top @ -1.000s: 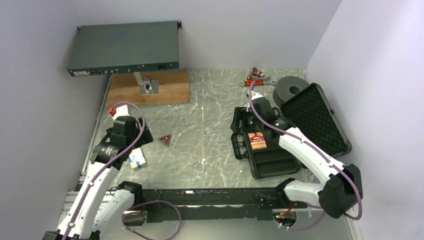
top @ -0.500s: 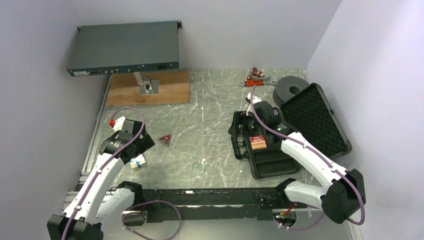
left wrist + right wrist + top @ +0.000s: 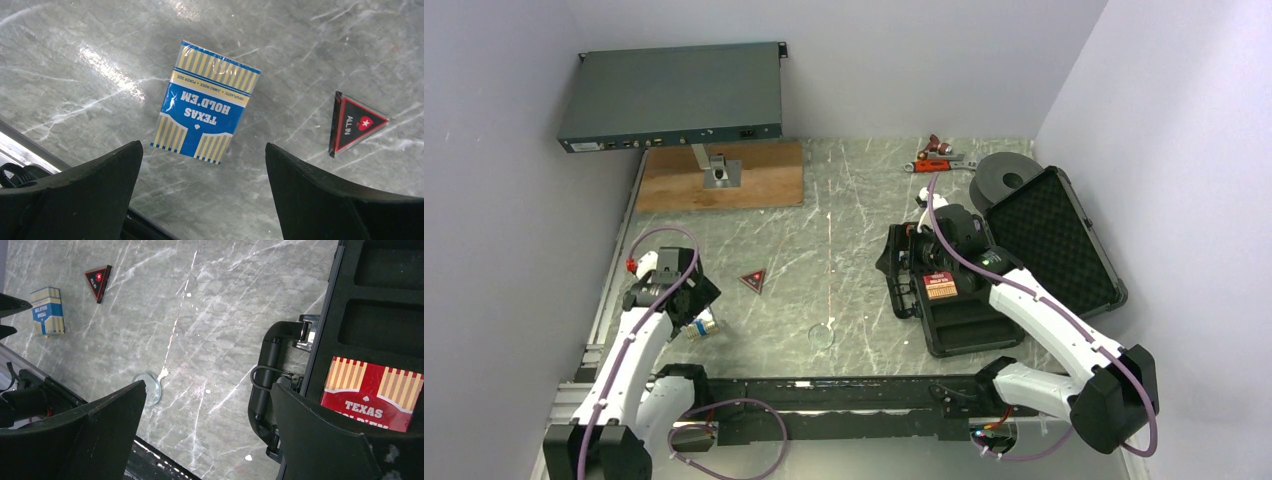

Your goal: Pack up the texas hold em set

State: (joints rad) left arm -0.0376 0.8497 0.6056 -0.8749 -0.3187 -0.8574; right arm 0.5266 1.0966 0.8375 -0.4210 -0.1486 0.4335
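Two hands stand spread and empty: the left hand (image 3: 202, 160) hovers over the blue-white card box (image 3: 205, 122), flat on the table (image 3: 300, 50) near the red triangle (image 3: 354, 123), and the right hand (image 3: 207, 390) hangs beside the open black case (image 3: 1044, 230), where the red card box (image 3: 372, 395) sits in a foam compartment. A box lying flat offers little to pinch, so an off-centre close could skid or twist it away. Carried crooked, it might snag on the foam rim.
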